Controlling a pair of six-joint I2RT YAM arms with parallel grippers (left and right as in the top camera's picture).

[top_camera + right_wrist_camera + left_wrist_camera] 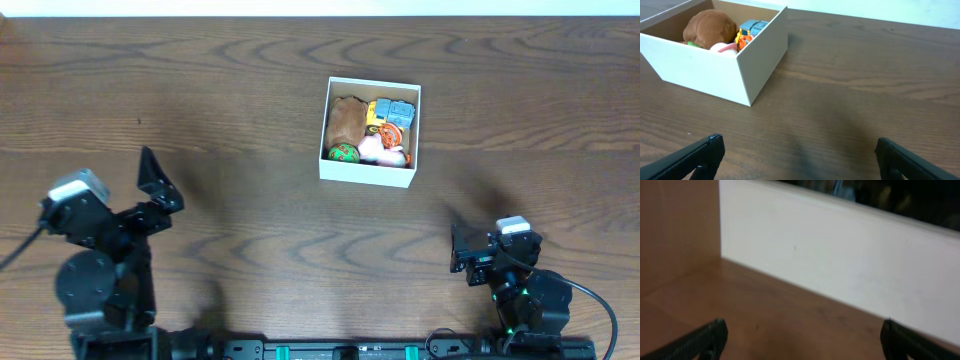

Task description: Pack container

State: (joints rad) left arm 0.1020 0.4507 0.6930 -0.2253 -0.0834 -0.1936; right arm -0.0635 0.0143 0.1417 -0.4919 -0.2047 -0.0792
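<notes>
The container [365, 172] is a square white box at the middle back of the table. It holds a brown plush [347, 118], a green ball [345, 153], a pink and white toy [378, 148], an orange toy [392, 135] and a blue and yellow toy truck. It also shows at the upper left of the right wrist view [700, 70], with the plush [710, 27] inside. My left gripper [155, 180] is open and empty at the near left, far from the box. My right gripper [465, 250] is open and empty at the near right, in front of the box.
The dark wooden table [250, 90] shows around the box. The left wrist view is blurred; between the open fingers [802, 340] it shows brown tabletop and a white wall [840, 265] beyond the edge. The right fingers [800, 157] hang over bare wood.
</notes>
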